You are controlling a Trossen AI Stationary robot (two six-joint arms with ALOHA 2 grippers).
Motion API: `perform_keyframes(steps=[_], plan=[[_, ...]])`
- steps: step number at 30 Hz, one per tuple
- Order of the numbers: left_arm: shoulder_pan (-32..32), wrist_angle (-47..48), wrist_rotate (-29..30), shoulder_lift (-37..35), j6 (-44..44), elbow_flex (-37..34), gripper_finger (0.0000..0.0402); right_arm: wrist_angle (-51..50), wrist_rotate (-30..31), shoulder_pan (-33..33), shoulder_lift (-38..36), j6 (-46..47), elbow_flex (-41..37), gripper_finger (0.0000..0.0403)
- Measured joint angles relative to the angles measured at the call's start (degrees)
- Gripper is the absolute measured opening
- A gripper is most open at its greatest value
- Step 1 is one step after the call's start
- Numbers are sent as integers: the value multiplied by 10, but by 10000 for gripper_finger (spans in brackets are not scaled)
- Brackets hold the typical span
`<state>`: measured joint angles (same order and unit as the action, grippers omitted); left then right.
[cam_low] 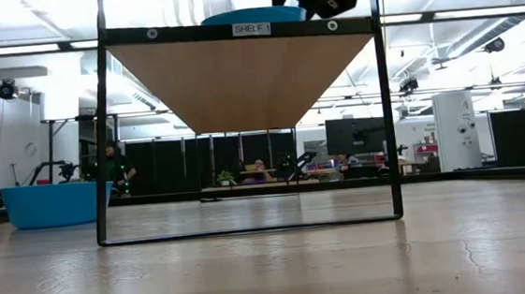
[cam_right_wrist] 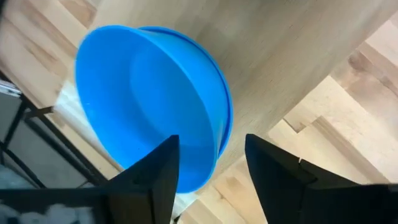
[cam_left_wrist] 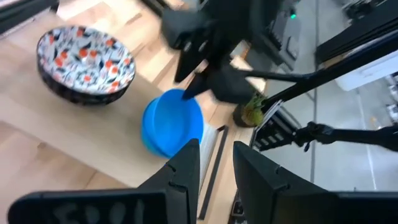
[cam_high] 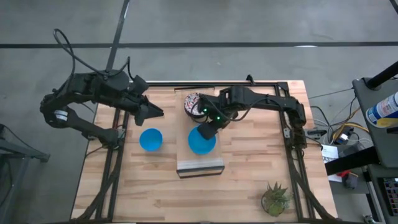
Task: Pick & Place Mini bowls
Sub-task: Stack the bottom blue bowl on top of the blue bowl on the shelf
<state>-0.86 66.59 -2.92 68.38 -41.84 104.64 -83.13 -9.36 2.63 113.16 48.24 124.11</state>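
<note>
Wooden desk (cam_high: 249, 180): right claw (cam_high: 208, 130), partly open, straddles a blue bowl's (cam_high: 200, 142) rim on the shelf (cam_high: 200, 167); closing off-centre could tip it. Left claw (cam_high: 154, 112) waits narrow.

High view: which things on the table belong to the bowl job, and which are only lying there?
For the job:
- blue bowl on the wooden shelf, at the right gripper
- second blue bowl on the table
- patterned bowls, stacked
- left gripper, waiting above the table

Lying about:
- potted plant
</note>
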Motion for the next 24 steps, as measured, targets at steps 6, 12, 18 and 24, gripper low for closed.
perform_keyframes(steps=[6,12,18,24], plan=[[0,16,0,8,-1,-2,89,17,18,0,-26,7,0,176],[0,13,0,9,-5,-18,89,28,7,0,-42,1,0,113],[0,13,0,9,-11,-29,89,42,-14,0,-26,-31,-13,17],[0,11,0,8,-18,-28,89,44,-2,7,-24,-42,-30,8]])
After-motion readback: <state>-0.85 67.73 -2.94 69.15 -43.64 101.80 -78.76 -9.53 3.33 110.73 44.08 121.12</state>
